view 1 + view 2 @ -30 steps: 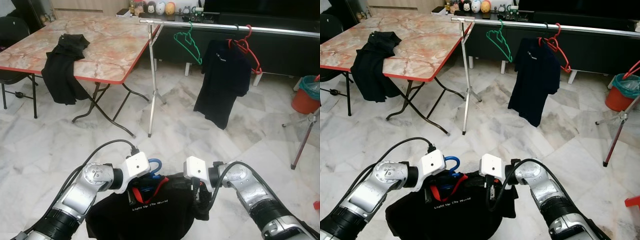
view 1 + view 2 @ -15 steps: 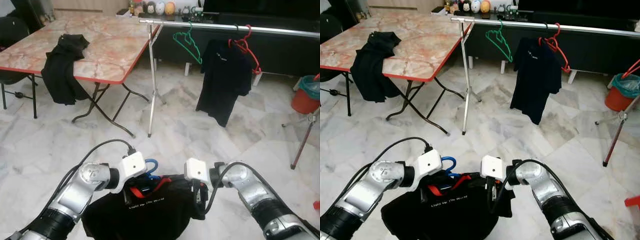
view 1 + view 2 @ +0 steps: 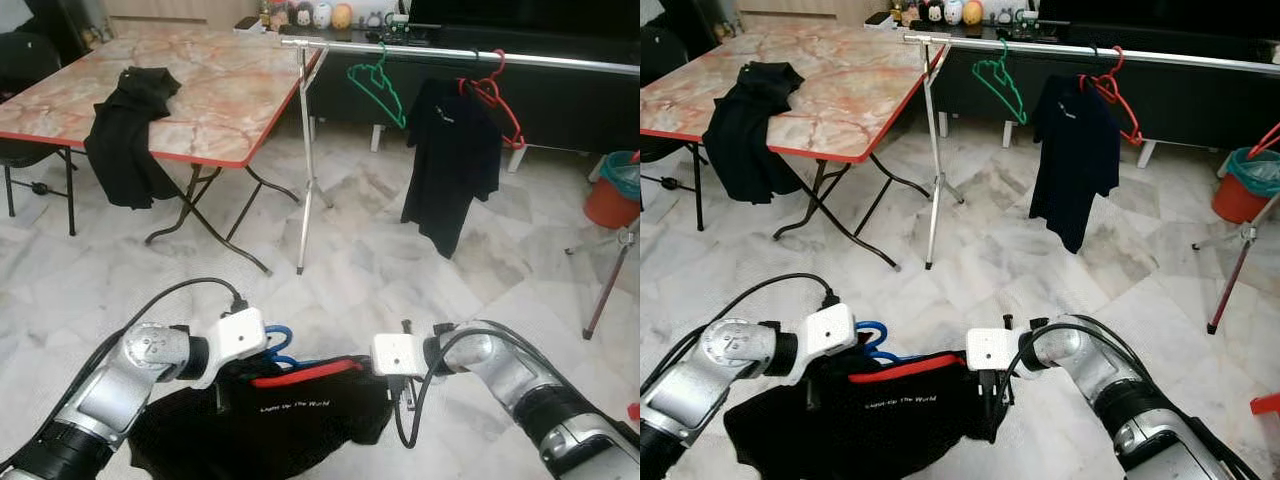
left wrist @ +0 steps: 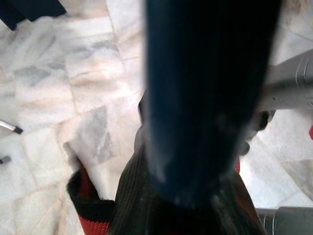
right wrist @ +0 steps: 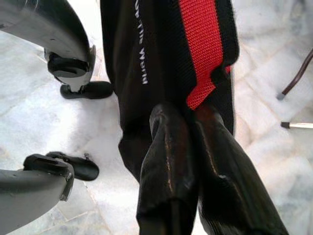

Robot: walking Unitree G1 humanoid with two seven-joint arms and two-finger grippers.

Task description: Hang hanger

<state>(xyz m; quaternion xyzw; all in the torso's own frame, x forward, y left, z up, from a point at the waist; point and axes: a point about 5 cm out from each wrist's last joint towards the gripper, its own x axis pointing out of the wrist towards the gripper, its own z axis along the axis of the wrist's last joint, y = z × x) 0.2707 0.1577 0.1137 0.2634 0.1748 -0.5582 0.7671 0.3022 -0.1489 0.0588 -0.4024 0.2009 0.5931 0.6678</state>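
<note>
A blue hanger carrying a black T-shirt with a red collar hangs stretched between the robot's two arms, low and close to its body, its long axis running side to side. The left gripper holds the collar end beside the blue hook; whether its fingers are closed cannot be told, since the left wrist view is blocked by a blurred dark shape. The right gripper is clamped together on the shirt's black fabric just below the red collar band, at the garment's other end.

The target lies straight ahead and higher: a silver clothes rail crossing the far side of the room, roughly parallel to the hanger. A green hanger and a red hanger with a black shirt already occupy its middle. Bare rail shows to either side of that pair.

Open marble floor separates robot and rail. The rail's upright post and a marble-topped folding table, draped with another black garment, crowd the left approach.
</note>
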